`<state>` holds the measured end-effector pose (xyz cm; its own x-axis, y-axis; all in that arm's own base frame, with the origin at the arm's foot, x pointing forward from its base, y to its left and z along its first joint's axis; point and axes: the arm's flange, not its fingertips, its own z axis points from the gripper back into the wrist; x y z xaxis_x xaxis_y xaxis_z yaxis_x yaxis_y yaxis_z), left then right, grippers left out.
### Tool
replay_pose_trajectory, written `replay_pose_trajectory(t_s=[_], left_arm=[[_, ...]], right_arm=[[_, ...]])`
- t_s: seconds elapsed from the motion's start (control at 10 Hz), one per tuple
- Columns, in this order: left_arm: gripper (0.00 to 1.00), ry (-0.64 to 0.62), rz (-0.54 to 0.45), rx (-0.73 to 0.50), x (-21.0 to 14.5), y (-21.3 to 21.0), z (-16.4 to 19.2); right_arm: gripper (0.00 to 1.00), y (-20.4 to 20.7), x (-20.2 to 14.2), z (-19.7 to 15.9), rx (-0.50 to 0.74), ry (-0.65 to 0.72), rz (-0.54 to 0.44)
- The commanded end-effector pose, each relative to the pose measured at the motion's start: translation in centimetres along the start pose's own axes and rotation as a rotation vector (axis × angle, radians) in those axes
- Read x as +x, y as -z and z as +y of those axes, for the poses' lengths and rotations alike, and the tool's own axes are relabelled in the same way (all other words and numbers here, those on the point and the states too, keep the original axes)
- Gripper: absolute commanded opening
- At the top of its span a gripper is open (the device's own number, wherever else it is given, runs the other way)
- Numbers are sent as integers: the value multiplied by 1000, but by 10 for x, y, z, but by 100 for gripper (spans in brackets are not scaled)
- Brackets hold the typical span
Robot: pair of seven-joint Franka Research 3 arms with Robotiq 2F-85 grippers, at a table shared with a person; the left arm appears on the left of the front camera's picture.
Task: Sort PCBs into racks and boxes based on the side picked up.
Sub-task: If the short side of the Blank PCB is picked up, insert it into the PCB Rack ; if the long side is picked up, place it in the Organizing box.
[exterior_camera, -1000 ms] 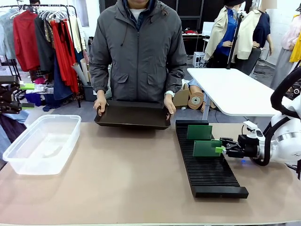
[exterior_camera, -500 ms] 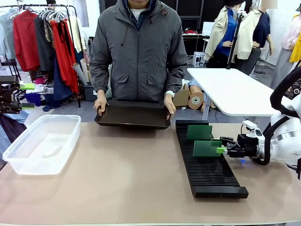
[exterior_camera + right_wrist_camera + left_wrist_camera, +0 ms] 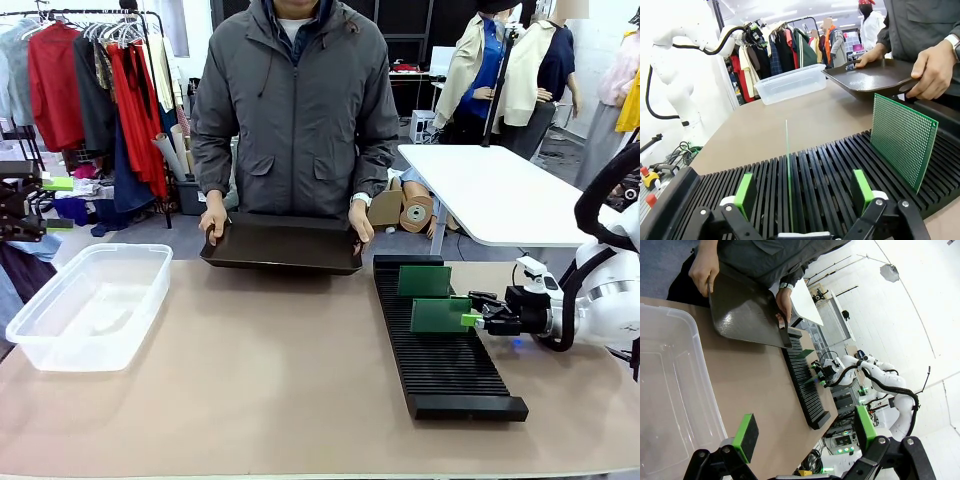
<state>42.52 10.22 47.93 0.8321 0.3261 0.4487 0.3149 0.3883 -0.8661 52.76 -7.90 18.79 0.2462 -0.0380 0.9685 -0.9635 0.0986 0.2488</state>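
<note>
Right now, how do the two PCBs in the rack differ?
The near PCB sits between the open fingers of the right end effector, seen edge-on in the right wrist view; the far PCB shows its dotted green face. The near PCB stands about mid-rack, the far PCB toward the person's end. Both stand upright in slots of the rack.
</note>
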Motion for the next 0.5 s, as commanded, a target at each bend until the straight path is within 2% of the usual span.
replay_pose_trajectory(t_s=[0.0,0.4], left_arm=[[100,-3,7,1,1,-1,-2],[100,-3,7,1,1,-1,-2]], right_arm=[[100,0,1,0,-1,-4,-4],[100,0,1,0,-1,-4,-4]])
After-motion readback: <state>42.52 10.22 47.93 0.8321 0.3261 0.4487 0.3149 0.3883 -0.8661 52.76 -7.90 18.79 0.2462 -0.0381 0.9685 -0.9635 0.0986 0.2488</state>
